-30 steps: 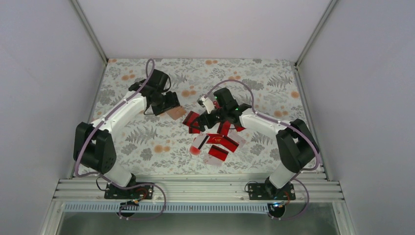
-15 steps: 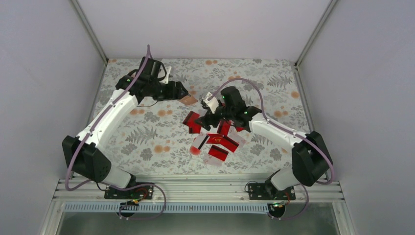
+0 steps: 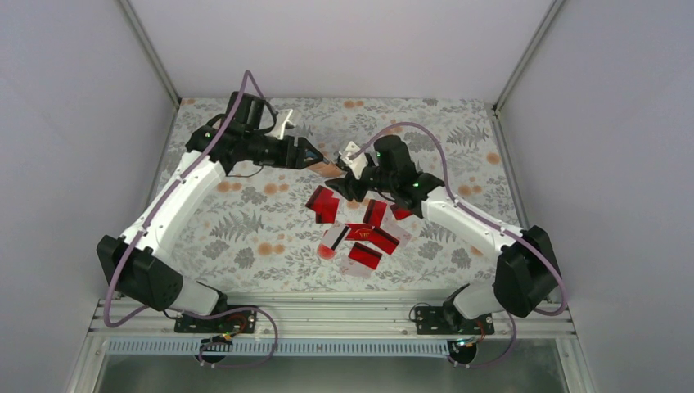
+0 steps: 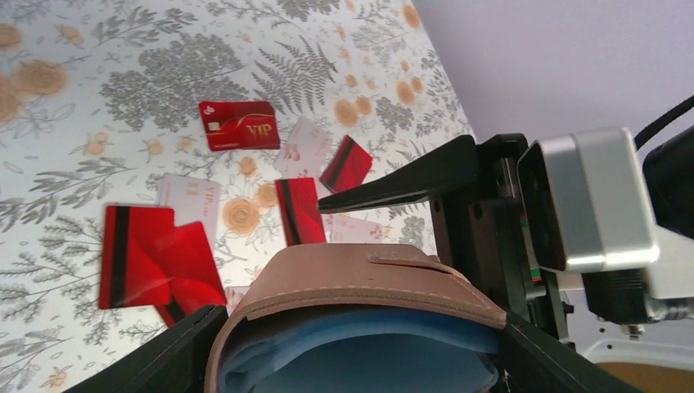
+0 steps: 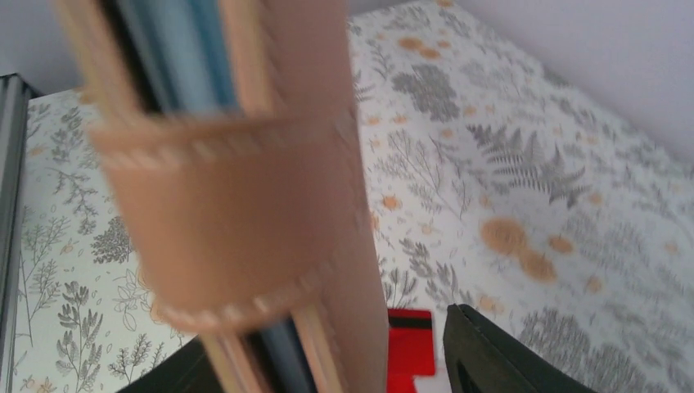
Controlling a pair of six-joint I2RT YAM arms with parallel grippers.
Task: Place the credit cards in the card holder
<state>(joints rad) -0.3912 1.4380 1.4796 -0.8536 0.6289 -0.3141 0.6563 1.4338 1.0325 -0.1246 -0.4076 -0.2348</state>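
The card holder (image 3: 329, 169), tan-brown leather with light blue inside, hangs in the air above the table's middle, and my left gripper (image 3: 315, 160) is shut on it. In the left wrist view the card holder (image 4: 360, 278) bows between the jaws of the left gripper (image 4: 358, 327). My right gripper (image 3: 342, 182) meets it from the right. In the right wrist view the card holder (image 5: 245, 205) stands between the jaws of the right gripper (image 5: 327, 344), with a gap left before the right finger (image 5: 491, 352). Several credit cards (image 3: 364, 233), mostly red, lie scattered on the floral cloth below; one reads VIP (image 4: 239, 125).
A round red spot (image 3: 326, 252) lies at the near-left edge of the card pile. White walls close in the floral table (image 3: 245, 237) on three sides. An aluminium rail (image 3: 327, 315) with both arm bases runs along the near edge.
My left arm swung right and carried the card holder to the table's middle. My right gripper rose from the cards to meet it, and its jaws narrowed around the holder.
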